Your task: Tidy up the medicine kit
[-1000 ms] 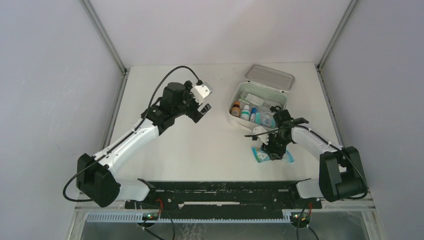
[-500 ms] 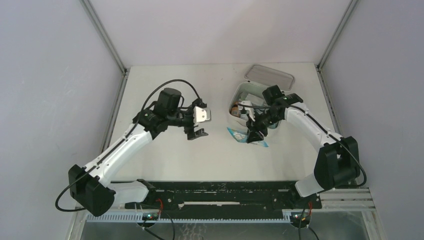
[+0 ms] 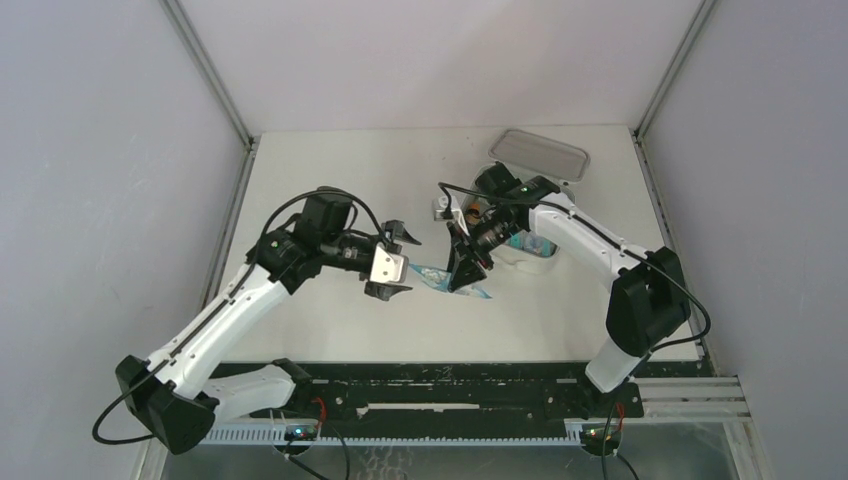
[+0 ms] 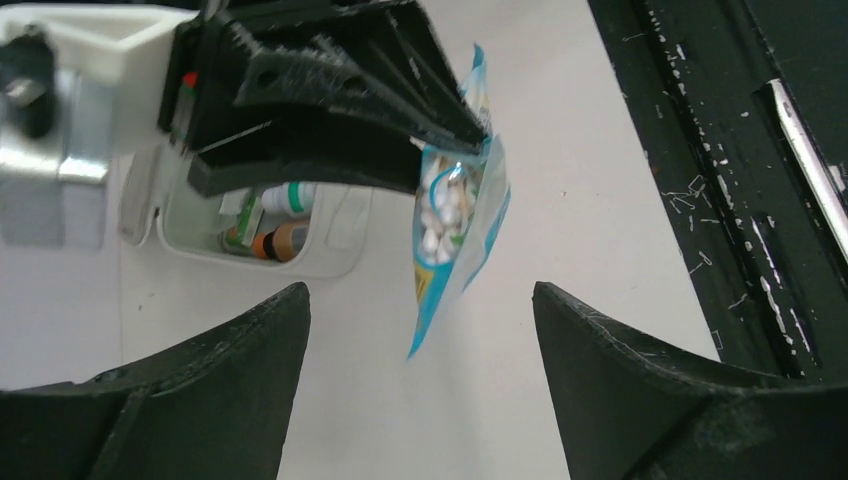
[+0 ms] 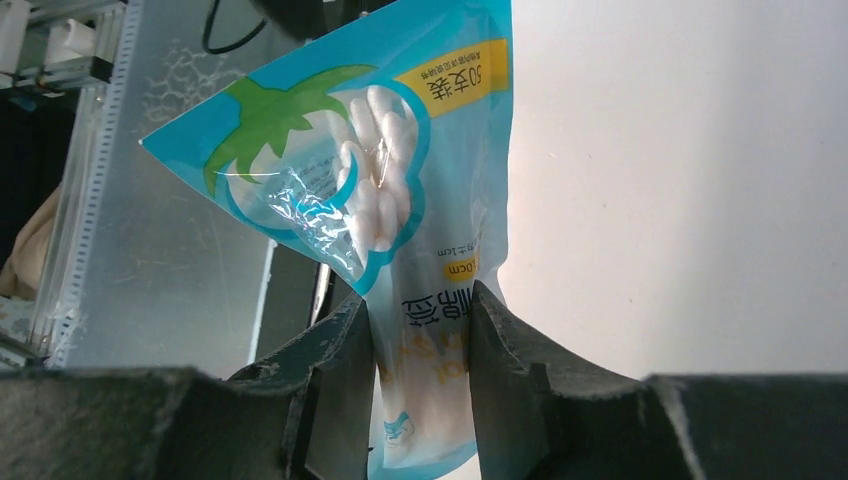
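Packet [image 5: 400, 200] pinched by right hand [image 3: 462, 272] has moved from the table in front of the medicine kit [image 3: 543, 155] up to the open left hand [image 3: 402, 262].

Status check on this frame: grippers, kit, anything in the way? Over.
Right gripper shut on swab packet, held aloft. Left gripper open, facing packet, no contact. Medicine kit open, bottles inside. Nothing in the way.

Two arms [image 3: 225, 320] with white links and black joints. Black cables [image 3: 352, 200] loop off them. The fingers [image 4: 640, 380] are black, matte plastic.
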{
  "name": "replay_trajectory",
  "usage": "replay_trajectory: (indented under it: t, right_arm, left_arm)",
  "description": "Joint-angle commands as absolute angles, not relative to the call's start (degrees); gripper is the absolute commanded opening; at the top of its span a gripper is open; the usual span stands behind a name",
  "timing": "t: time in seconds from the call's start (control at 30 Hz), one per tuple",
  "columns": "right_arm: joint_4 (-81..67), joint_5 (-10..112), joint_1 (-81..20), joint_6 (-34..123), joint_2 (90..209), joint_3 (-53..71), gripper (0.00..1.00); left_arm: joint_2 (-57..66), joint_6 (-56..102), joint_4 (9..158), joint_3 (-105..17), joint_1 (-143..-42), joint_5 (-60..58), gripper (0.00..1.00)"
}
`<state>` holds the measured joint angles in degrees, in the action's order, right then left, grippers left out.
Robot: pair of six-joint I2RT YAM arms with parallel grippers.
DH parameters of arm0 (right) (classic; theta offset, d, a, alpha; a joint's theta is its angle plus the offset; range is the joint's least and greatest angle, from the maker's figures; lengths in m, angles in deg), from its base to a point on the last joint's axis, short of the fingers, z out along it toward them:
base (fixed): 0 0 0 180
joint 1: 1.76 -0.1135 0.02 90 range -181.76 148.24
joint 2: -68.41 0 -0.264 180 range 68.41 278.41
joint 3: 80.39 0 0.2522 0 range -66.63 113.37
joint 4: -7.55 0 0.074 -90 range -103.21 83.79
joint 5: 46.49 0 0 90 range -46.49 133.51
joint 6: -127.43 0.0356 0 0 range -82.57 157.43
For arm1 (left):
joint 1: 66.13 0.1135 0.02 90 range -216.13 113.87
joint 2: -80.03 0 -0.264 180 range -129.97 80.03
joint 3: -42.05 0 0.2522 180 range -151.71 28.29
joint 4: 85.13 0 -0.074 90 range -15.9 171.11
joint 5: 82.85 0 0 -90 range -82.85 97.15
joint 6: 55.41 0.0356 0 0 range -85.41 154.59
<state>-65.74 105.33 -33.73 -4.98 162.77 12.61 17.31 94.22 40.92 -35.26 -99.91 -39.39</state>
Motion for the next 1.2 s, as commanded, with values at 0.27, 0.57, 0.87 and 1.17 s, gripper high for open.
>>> replay_trajectory:
  t: [0.27, 0.57, 0.87, 1.17]
  right_arm:
    - [-64.9, 112.7, -35.5, -2.4, 163.0, 16.3, 0.34]
    - [-65.3, 112.4, -35.5, -3.2, 163.3, 15.7, 0.33]
    - [-64.7, 108.4, -33.1, -2.1, 161.1, 15.0, 0.62]
    - [-53.8, 100.7, -17.9, 9.9, 154.5, 11.0, 0.80]
  left_arm:
    - [13.3, 99.3, 39.9, -36.7, -105.3, -40.8, 0.63]
    - [12.6, 98.6, 41.1, -36.5, -105.4, -40.4, 0.32]
    - [13.2, 98.6, 39.8, -36.7, -105.4, -35.8, 0.11]
    - [13.5, 98.9, 37.8, -37.4, -105.0, -25.8, 0.04]
